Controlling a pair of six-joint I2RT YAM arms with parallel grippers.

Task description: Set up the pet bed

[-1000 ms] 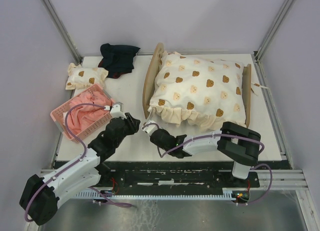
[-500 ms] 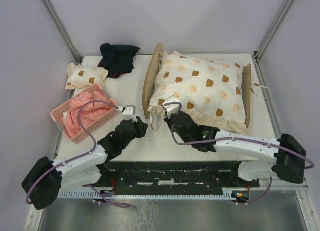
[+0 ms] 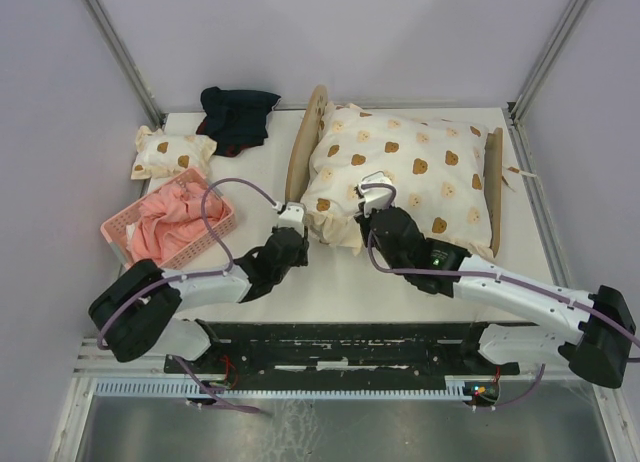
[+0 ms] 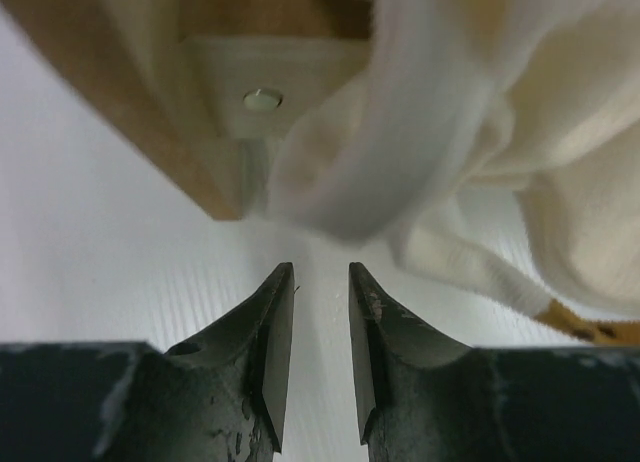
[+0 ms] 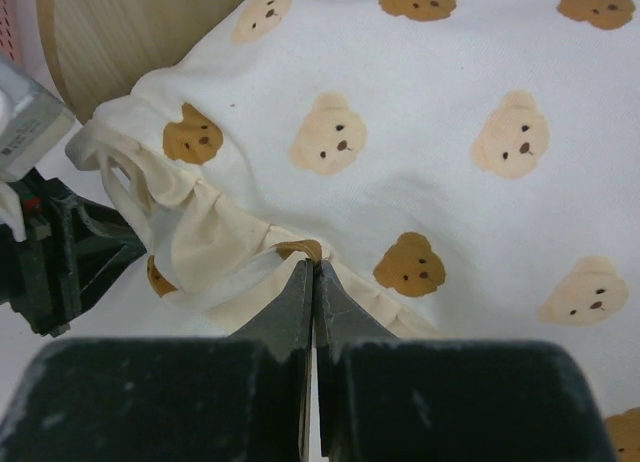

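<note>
White table (image 3: 330,282) under plain grey walls, and on its far right half sits the light plywood pet bed (image 3: 301,167). Its arched headboard is to the left and its low footboard to the right, all but buried under a puffy cream bear-print quilt (image 3: 410,172); the mattress is hidden beneath. Off to the left there's a pink plastic basket (image 3: 196,246) full of pink cloth, with a small bear-print pillow (image 3: 172,150) and a crumpled dark cloth (image 3: 237,117) behind it.

Now the action: this looks like straightening the quilt at the near headboard corner. Done well, that means catching the frilled hem itself, not the padded body, and drawing it low and level so the frame doesn't slide.

Right arm reaches long across the table, wrist tipped down over the quilt's near edge. The right gripper (image 5: 313,267) has its fingers pressed together right at the frill; whether cloth is pinched, can't tell. Left arm lies low, stretched toward the headboard's foot. The left gripper (image 4: 321,274) is slightly parted, nothing between, just short of the hanging hem.
</note>
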